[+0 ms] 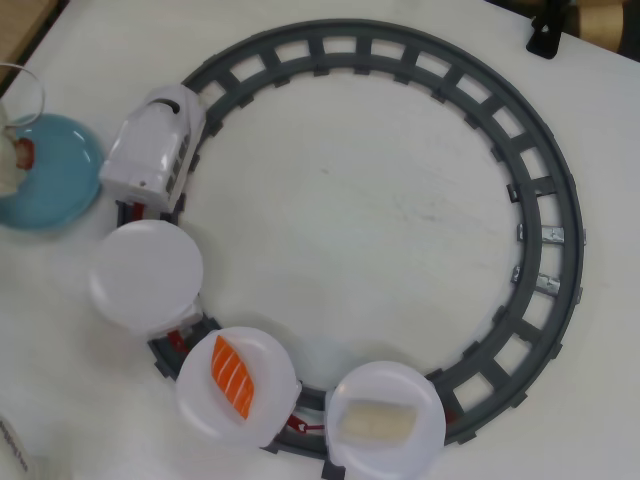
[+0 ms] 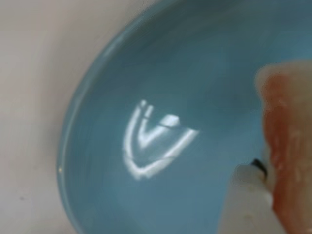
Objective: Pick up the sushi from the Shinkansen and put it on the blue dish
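Note:
The blue dish [image 1: 62, 172] lies at the left edge of the overhead view and fills the wrist view [image 2: 146, 73]. Just above it hangs the sushi [image 1: 24, 153], a reddish pink piece seen blurred and very close in the wrist view [image 2: 287, 141]. My gripper [image 1: 12, 165] enters from the left edge and is shut on the sushi; one white finger [image 2: 246, 202] presses against the piece. The white Shinkansen [image 1: 155, 148] stands on the track right beside the dish, and the wagon plate [image 1: 146, 275] behind it is bare.
A grey ring of track [image 1: 545, 200] covers most of the white table. Two more wagon plates carry an orange striped piece [image 1: 233, 375] and a pale cream piece [image 1: 377, 420]. A dark stand [image 1: 548, 30] sits at the top right.

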`<state>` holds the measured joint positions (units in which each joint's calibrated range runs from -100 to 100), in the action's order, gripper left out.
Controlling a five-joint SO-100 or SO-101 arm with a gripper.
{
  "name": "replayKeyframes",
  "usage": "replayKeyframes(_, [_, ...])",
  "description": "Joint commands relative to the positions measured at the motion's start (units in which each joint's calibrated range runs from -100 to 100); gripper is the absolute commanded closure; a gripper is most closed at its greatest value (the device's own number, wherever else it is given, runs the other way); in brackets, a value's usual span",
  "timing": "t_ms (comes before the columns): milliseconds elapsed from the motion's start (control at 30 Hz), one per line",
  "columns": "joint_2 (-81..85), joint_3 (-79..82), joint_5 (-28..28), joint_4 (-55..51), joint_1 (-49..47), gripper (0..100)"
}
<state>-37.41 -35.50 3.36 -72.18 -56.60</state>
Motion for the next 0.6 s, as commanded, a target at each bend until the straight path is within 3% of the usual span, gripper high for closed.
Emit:
replayKeyframes(0, [-0.1,-4.0,0.6,2.0,1.0,92])
replayKeyframes(567, [-1.8,-5.3,0.8,2.4,4.2,86])
